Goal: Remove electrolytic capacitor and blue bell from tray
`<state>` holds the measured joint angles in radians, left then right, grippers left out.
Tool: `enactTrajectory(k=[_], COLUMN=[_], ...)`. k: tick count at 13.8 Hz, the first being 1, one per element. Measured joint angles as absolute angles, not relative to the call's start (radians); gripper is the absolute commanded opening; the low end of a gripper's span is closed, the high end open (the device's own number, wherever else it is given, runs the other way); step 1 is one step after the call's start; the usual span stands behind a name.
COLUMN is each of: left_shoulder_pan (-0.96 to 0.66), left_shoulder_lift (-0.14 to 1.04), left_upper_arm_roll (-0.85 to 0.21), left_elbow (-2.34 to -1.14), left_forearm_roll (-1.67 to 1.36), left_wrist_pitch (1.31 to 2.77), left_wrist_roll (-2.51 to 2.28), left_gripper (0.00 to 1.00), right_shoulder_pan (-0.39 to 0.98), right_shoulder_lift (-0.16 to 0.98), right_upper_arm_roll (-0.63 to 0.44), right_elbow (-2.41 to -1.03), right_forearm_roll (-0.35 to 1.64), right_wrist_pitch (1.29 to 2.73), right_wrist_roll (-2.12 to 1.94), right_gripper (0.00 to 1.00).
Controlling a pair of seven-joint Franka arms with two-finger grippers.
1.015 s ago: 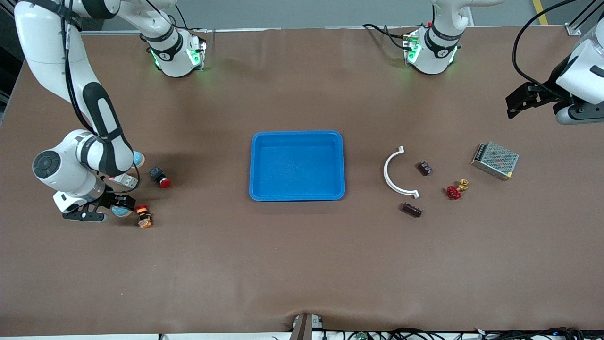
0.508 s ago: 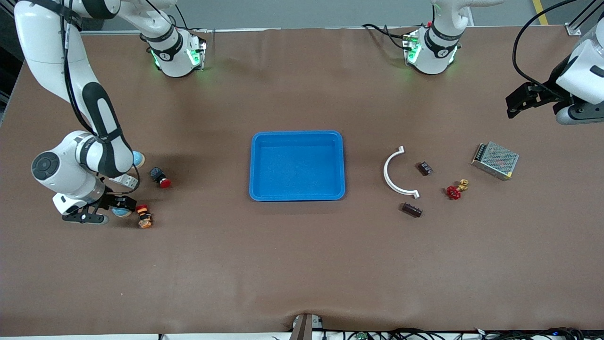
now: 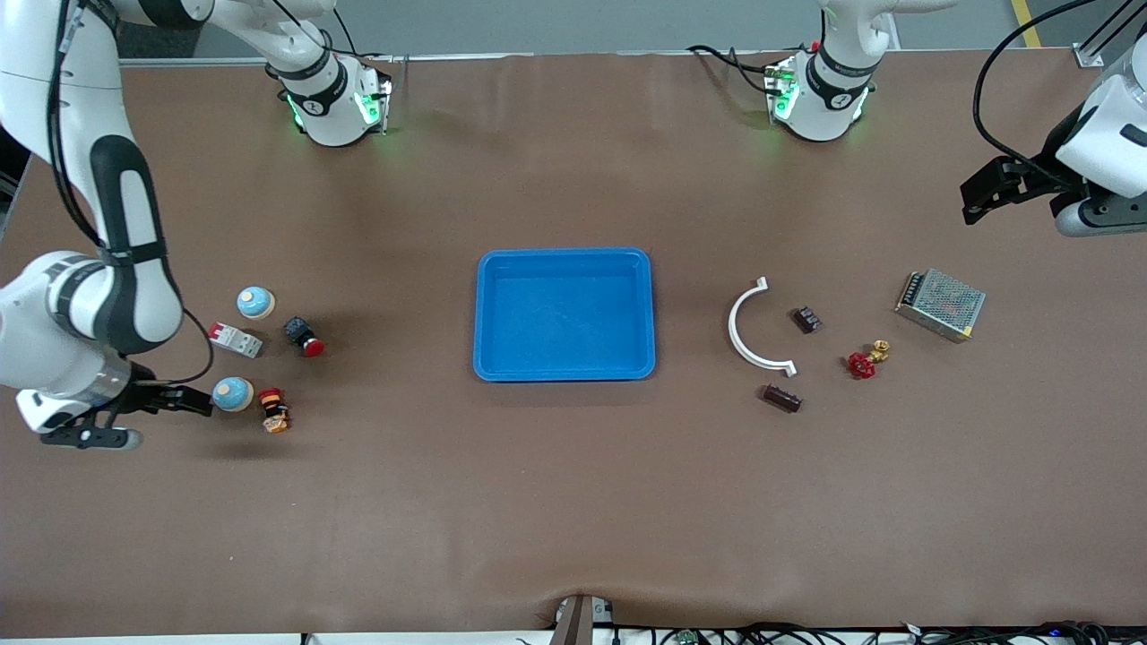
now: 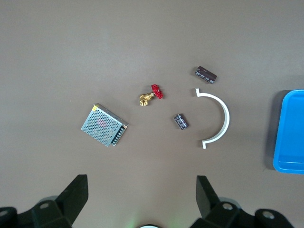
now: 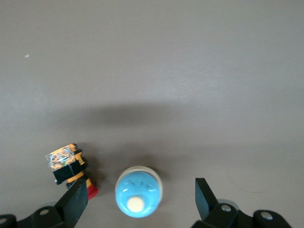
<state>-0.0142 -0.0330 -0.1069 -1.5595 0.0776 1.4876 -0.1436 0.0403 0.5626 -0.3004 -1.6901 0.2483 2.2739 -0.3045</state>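
Here the right pincer (image 3: 184, 400) gapes beside a blue bell (image 3: 232, 393).

We see a white arc (image 3: 751, 327) near the left arm's end of the counter (image 3: 573, 502), a red valve (image 3: 864, 361) and a mesh box (image 3: 941, 304) beside it. Toward the right arm's end lie a breaker (image 3: 236, 339) and two red buttons (image 3: 306, 337) (image 3: 272, 408).

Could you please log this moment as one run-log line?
right gripper: open, beside blue bell | left gripper: open, waiting | blue tray: empty
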Motion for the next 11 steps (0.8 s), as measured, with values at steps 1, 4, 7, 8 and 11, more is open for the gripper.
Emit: enactTrajectory(k=[1, 4, 7, 8, 11], left_shoulder_pan=[-0.014, -0.014, -0.014, -0.014, -0.014], left_shoulder_lift=[-0.033, -0.033, -0.033, -0.034, -0.036], left_upper_arm_roll=[-0.107, -0.107, -0.107, -0.107, -0.107], left_elbow=[-1.56, -1.559, -1.559, -1.559, -1.559], left_forearm_roll=[0.078, 0.078, 0.078, 0.078, 0.078], left_wrist_pitch=[1.488, 1.488, 1.488, 1.488, 1.487], left_wrist_roll=[-0.144, -0.144, -0.144, -0.144, -0.144], left_gripper=[1.0, 1.0, 1.0, 1.0, 1.0], right_shoulder_pan=[0.028, 0.02, 0.02, 0.019, 0.018], right_shoulder_lift=[0.561, 0.524, 0.437, 0.412, 0.364], right_upper_arm_roll=[-0.301, -0.301, -0.318, -0.322, -0.311], right_elbow=[-1.652, -1.526, -1.455, -1.438, -1.358], right_forearm_roll=[0.248, 0.248, 0.247, 0.247, 0.213], right_wrist_pitch=[2.22, 2.012, 1.826, 1.773, 1.614], right_wrist_roll=[-0.308, -0.306, -0.305, -0.301, -0.189], right_gripper=[1.0, 1.0, 1.0, 1.0, 1.0])
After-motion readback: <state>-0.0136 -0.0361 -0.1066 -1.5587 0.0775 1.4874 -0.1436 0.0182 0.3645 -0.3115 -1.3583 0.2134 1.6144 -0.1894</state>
